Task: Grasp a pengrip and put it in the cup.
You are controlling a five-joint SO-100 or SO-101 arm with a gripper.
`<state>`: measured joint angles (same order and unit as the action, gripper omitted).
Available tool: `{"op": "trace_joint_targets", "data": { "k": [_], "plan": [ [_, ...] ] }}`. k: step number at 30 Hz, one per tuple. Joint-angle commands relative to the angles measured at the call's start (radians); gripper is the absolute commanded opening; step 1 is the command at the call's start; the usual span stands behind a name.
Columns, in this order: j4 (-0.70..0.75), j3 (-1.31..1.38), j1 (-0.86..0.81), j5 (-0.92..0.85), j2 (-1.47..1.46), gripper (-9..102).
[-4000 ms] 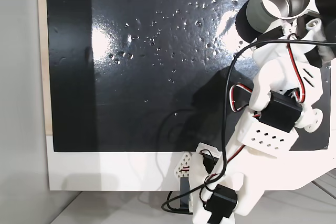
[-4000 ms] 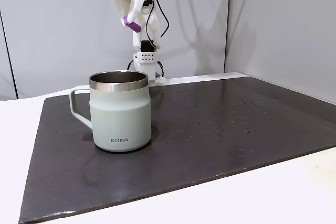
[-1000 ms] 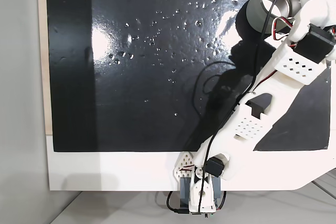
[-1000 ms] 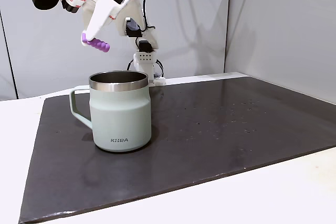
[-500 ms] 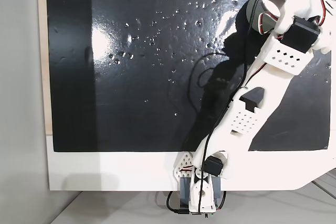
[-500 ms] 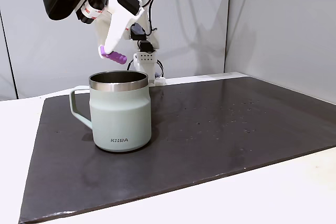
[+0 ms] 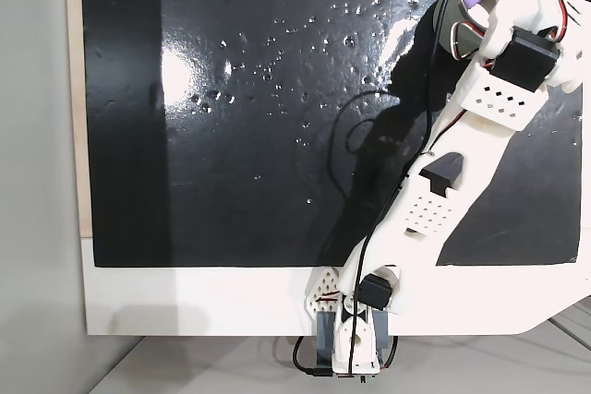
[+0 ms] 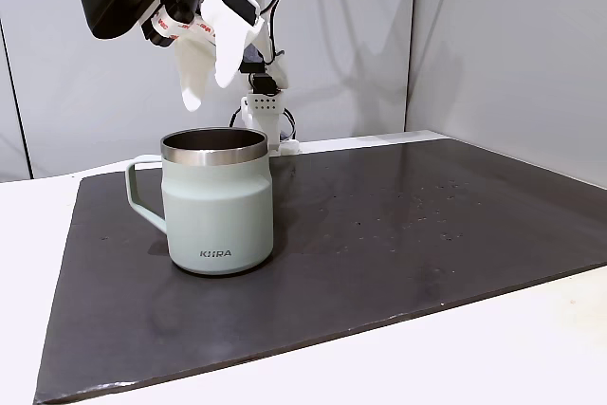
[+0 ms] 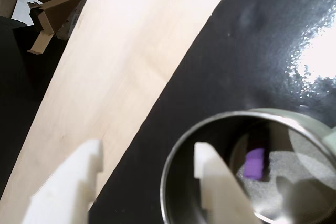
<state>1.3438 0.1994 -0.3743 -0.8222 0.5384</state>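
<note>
Item, pengrip: half a second ago pinched in the gripper above the cup, now lying inside the steel interior per the wrist view; gripper fingers spread apart and empty over the rim; placement apparently complete, only withdrawal outstanding.

I'm seeing a matt sage-grey mug with shiny steel lining, a glossy, pitted black mat, pale wood-grain bench, and smooth white plastic jaws.

Grey walls; black mat on white table.
</note>
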Motion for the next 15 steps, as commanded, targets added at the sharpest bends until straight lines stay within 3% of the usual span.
{"op": "trace_joint_targets", "data": {
  "k": [1, 15],
  "plan": [
    [0.009, 0.067, 0.008, -0.014, 0.025, 25],
    [0.011, 0.067, 0.008, -0.023, 0.035, 25]
  ]
}}
